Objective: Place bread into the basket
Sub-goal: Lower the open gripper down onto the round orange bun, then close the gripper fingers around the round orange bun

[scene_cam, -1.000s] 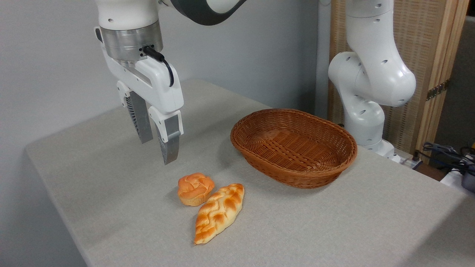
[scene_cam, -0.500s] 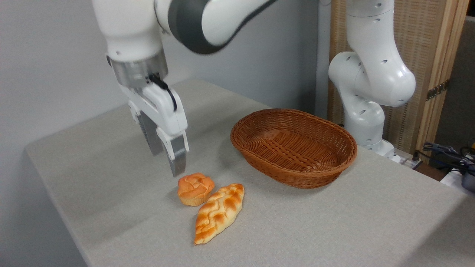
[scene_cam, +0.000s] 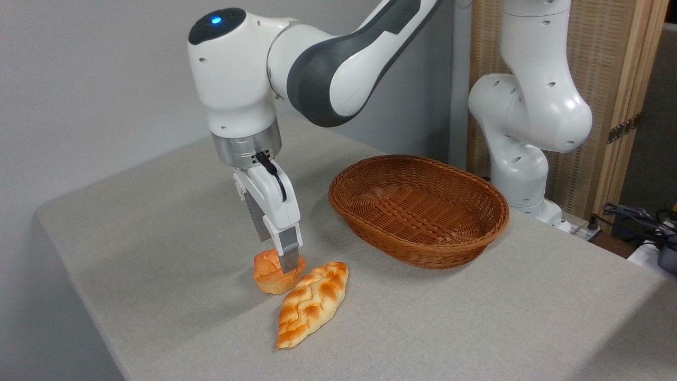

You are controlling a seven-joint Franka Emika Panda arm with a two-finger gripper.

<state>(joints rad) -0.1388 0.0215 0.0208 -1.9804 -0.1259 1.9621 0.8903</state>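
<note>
Table: grey cloth-like top, carrying everything here, its left and near edges falling away toward me.
Gripper: hanging straight down from the white and dark-grey arm, tips sitting down at the round bun. The near finger is lying across the front of the bun; the far finger is in plain view above and behind it. The fingers are open, not pressing the bun.
Bread: small orange-brown bun with a paler base, resting on the table under the gripper, left of the basket and outside it.
Braided loaf: longer pointed piece, lying slantwise just right of and nearer than the bun, looking to be touching it or nearly so.
Basket: reddish-brown oval wicker, sitting on the table to the right and farther back, well apart from both breads, nothing lying inside.
Arm base: white column standing behind the basket's right end.
</note>
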